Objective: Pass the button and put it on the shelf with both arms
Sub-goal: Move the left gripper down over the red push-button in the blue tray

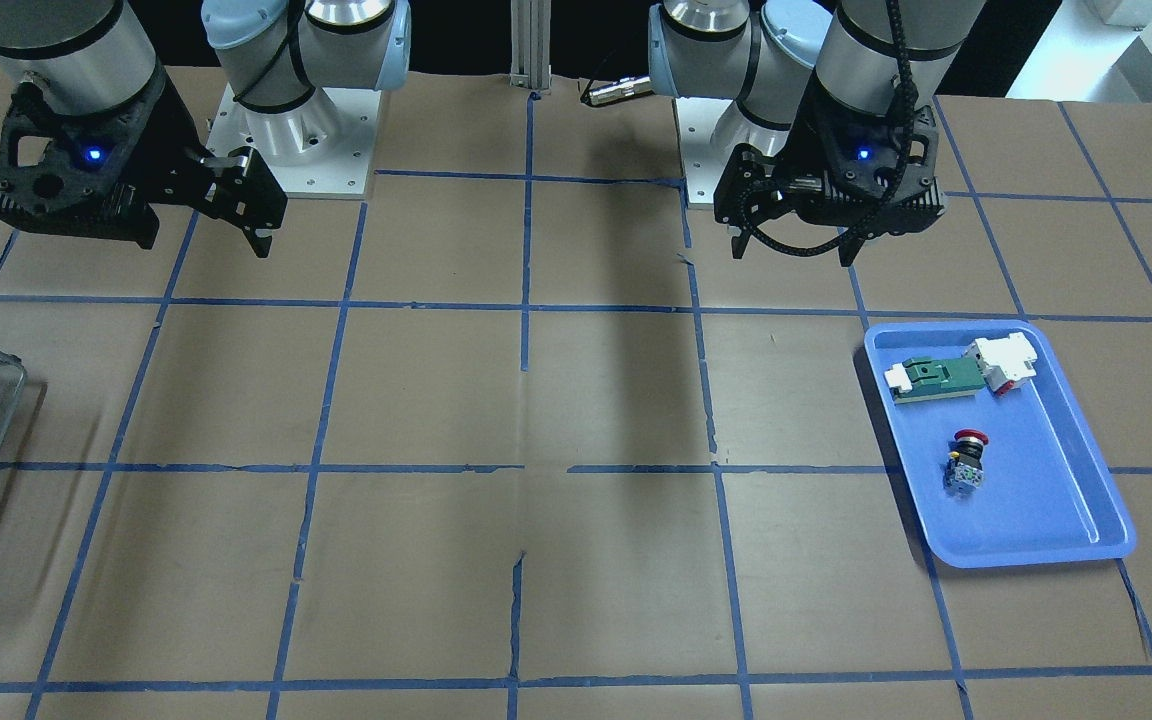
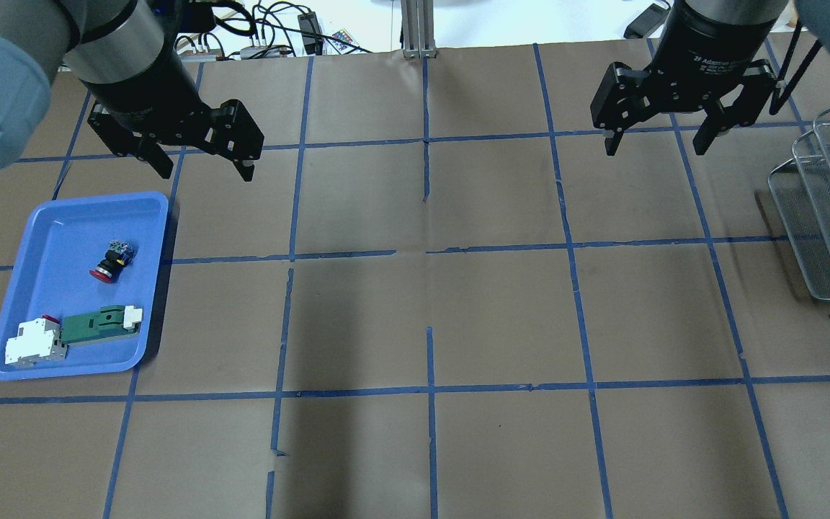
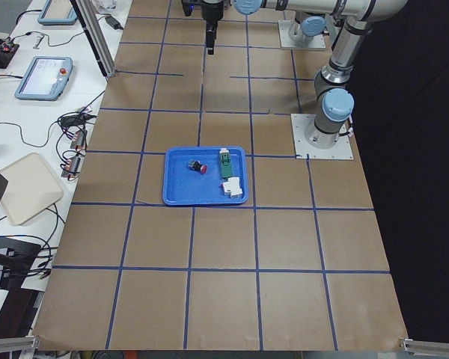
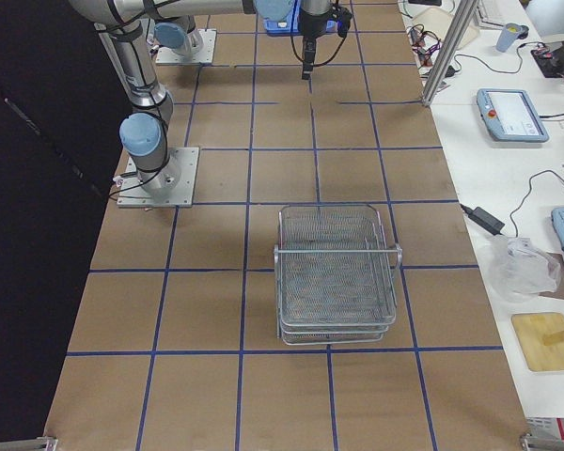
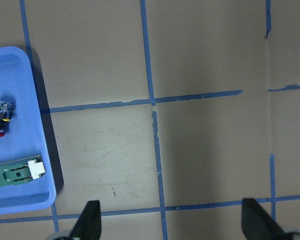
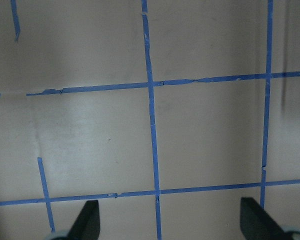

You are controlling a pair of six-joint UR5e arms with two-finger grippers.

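– Fingertips (image 5: 92,220) sit at the bottom edge of my left wrist view, wide apart with nothing between them. My left gripper (image 2: 206,171) is spread and empty, hanging just past the far rim of the blue tray (image 2: 55,231). My right gripper (image 2: 656,148) is just as spread and empty, near the wire shelf (image 2: 818,216).

– Where is the button?

– My button (image 2: 110,261) lies on its side on the tray floor, red cap toward my base. It is clear of the green-and-white part (image 2: 98,324) and the white-and-red block (image 2: 33,344).

– How will it handle?

– Light and rigid, I judge, but the round body may roll or slip. I would pinch across the black cylinder and leave the cap free for my other gripper.

– Room?

– Bare tray floor lies on both sides of it, and the walls look low. The brown table between my arms looks open enough for the pass. I would watch the shelf's wire rims when placing.
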